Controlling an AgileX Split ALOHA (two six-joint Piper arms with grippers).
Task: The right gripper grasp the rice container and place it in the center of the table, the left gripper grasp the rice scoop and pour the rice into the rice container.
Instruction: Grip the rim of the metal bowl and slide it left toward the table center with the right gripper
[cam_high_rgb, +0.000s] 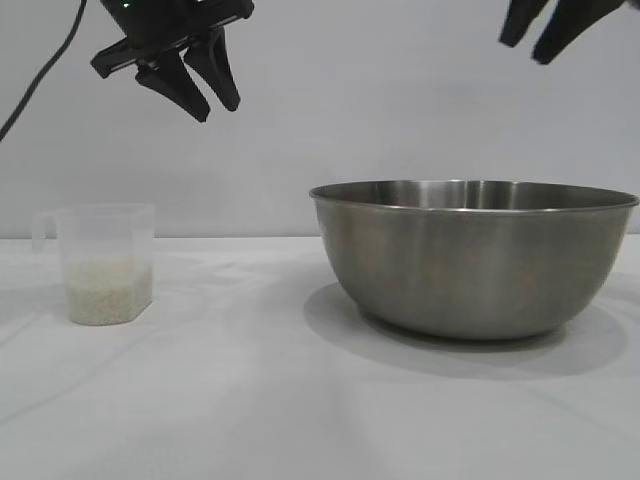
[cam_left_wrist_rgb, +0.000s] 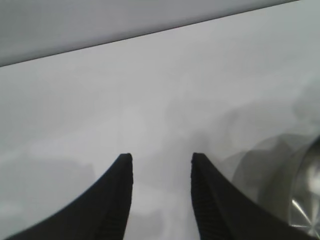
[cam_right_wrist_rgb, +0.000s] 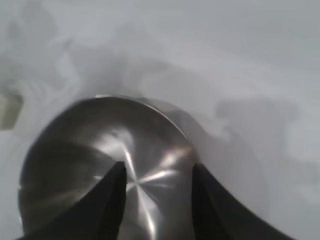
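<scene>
The left gripper (cam_high_rgb: 205, 88) hangs in the upper left of the exterior view, its two pointed black fingers (cam_high_rgb: 178, 92) angled down toward the right and standing apart with nothing between them. Its wrist view shows the same gap between the fingertips, with bare white table beyond and a sliver of steel at the lower right edge. A black cable (cam_high_rgb: 45, 70) runs from it toward the left edge.

The right gripper (cam_high_rgb: 535, 38) sits at the upper right corner of the exterior view, only its finger ends in frame, spread and empty, high above the bowl's right side. In its wrist view the fingers (cam_right_wrist_rgb: 112, 200) frame the bowl's shiny interior from above.

Below the left gripper, at the left of the exterior view, the rice scoop (cam_high_rgb: 100, 262) stands upright on the table (cam_high_rgb: 250, 400), handle toward the left edge. The rice (cam_high_rgb: 108, 292) fills its lower part. Well apart from it, at center right, the rice container (cam_high_rgb: 470, 258) rests upright on the table, casting a soft shadow around its base.
</scene>
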